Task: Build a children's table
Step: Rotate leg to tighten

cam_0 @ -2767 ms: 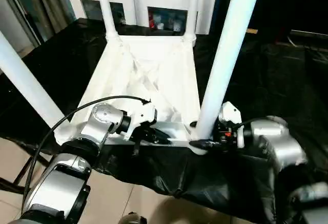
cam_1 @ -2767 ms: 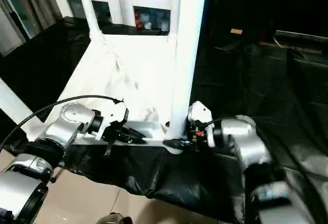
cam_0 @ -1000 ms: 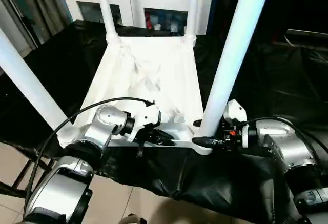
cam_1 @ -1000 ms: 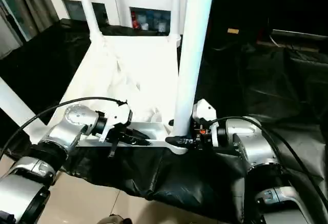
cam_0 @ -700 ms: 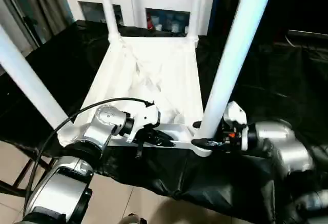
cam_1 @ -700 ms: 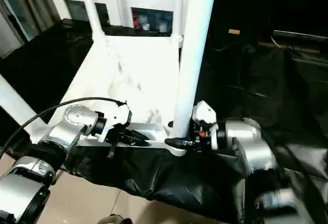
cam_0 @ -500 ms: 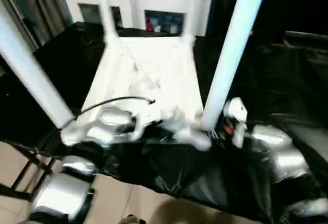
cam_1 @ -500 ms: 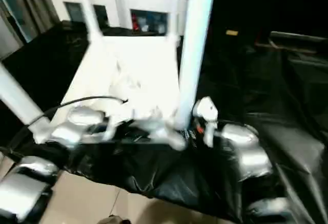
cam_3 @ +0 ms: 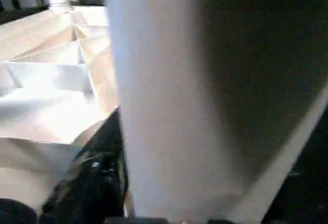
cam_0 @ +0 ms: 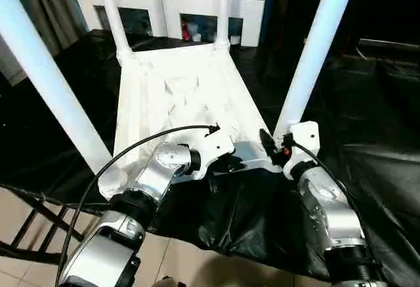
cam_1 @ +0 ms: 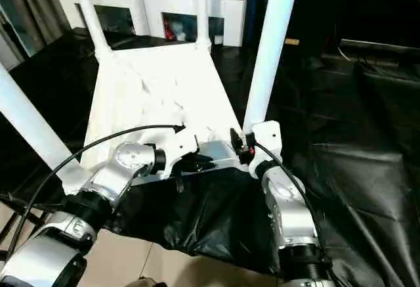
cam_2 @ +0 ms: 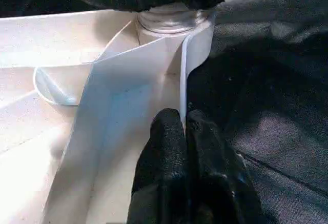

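Observation:
The children's table lies upside down: its white ribbed tabletop (cam_0: 177, 103) rests on the black cover with four white legs standing up from its corners. My left gripper (cam_0: 231, 165) is at the near rim, and in the left wrist view its fingers (cam_2: 169, 147) are shut on that thin rim wall (cam_2: 182, 80). My right gripper (cam_0: 272, 144) sits at the foot of the near right leg (cam_0: 315, 50). The right wrist view has that leg (cam_3: 164, 96) close up with one black finger (cam_3: 87, 183) against its side; the other finger is hidden.
The black-covered work table (cam_0: 367, 116) ends just under my grippers, its cover hanging over the front edge (cam_0: 243, 221) above the tiled floor. A white glass-door cabinet (cam_0: 170, 4) stands behind. The near left leg (cam_0: 52, 83) rises beside my left arm, whose cable (cam_0: 131, 149) loops above it.
The table has turned on the black cover. The near right corner now sits farther back and to the right, and my right forearm reaches forward instead of in from the right. Both grippers have moved too.

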